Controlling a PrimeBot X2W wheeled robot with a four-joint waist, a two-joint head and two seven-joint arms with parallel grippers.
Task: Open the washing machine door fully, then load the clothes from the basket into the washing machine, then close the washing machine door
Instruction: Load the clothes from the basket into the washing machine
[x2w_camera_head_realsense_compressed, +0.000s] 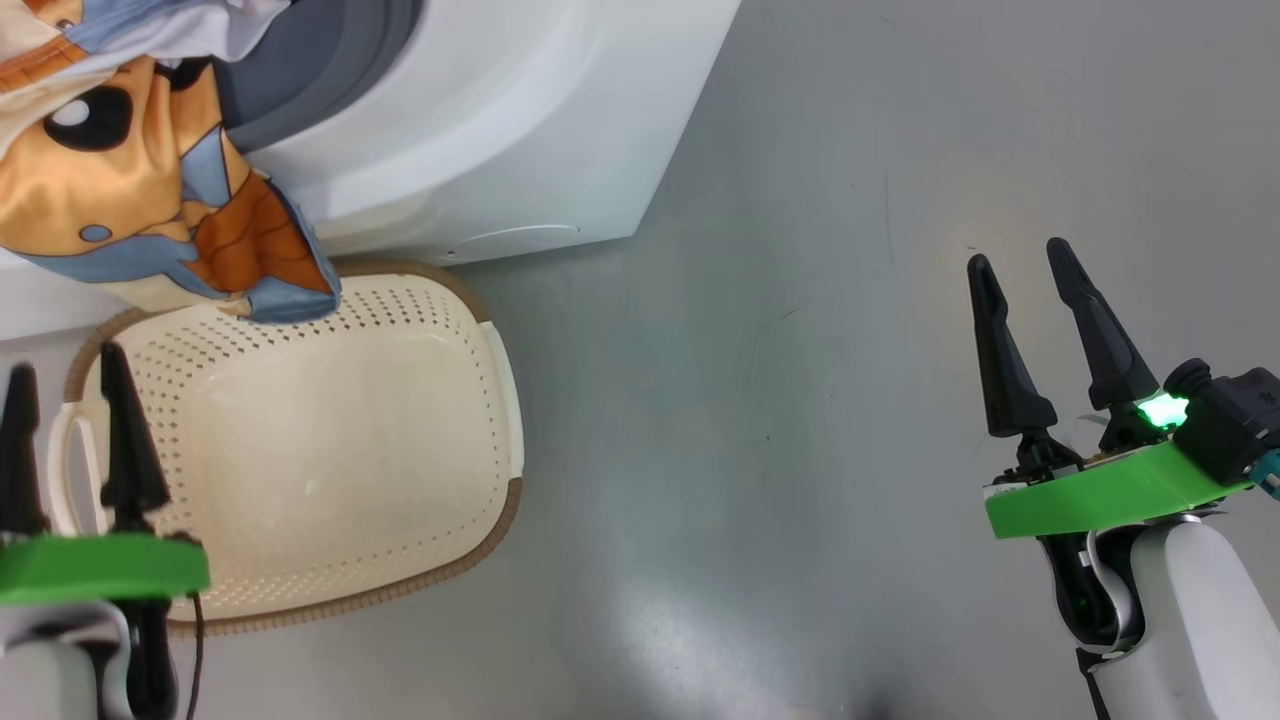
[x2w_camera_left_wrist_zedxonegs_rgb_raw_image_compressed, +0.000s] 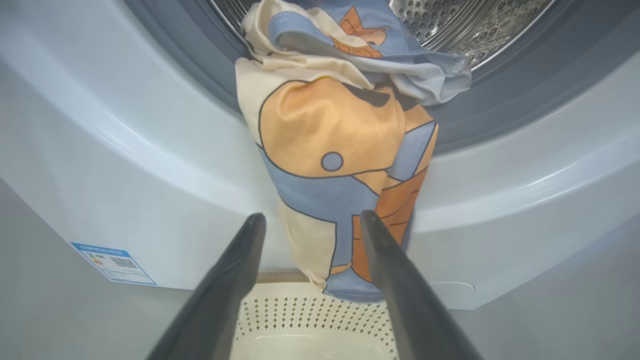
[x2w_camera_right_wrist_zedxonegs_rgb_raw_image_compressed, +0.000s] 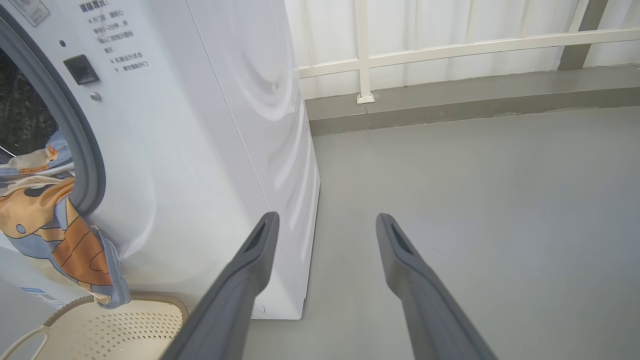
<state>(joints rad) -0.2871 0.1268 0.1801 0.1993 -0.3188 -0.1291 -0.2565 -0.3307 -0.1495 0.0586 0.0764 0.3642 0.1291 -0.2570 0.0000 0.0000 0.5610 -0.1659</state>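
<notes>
Midway through the loading step, you have the clothes (x2w_camera_left_wrist_zedxonegs_rgb_raw_image_compressed: 330, 135) draped over the lower lip of the washing machine (x2w_camera_head_realsense_compressed: 500, 130). Their upper folds lie inside the steel drum (x2w_camera_left_wrist_zedxonegs_rgb_raw_image_compressed: 450, 20), across the grey gasket (x2w_camera_left_wrist_zedxonegs_rgb_raw_image_compressed: 525, 90), while a long orange-and-blue tail hangs down the white front panel, its hem just at the far rim of the basket (x2w_camera_head_realsense_compressed: 320, 440). The basket stands on the floor (x2w_camera_head_realsense_compressed: 800, 400) close against the foot of the machine, and its perforated bottom looks bare, so by the look of it the load is out of the basket but not yet fully inside. Your left tool (x2w_camera_left_wrist_zedxonegs_rgb_raw_image_compressed: 312, 216) hovers over the near end of the basket with its two dark fingers spread wide and nothing between them. It points straight at the hanging tail, which sits just beyond the fingertips and framed between them, apart from both. Your right tool (x2w_camera_head_realsense_compressed: 1018, 254) is likewise released and empty, well apart from the clothes, over open floor off the machine's right front corner. The next move probably falls to the left tool: bring it forward to the dangling fabric, take hold low on the tail, then lift it up and over the gasket so the whole bundle drops into the drum. Any cloth left across the lip would likely be caught when the door swings shut, so closing it should wait until the opening is free of fabric.
</notes>
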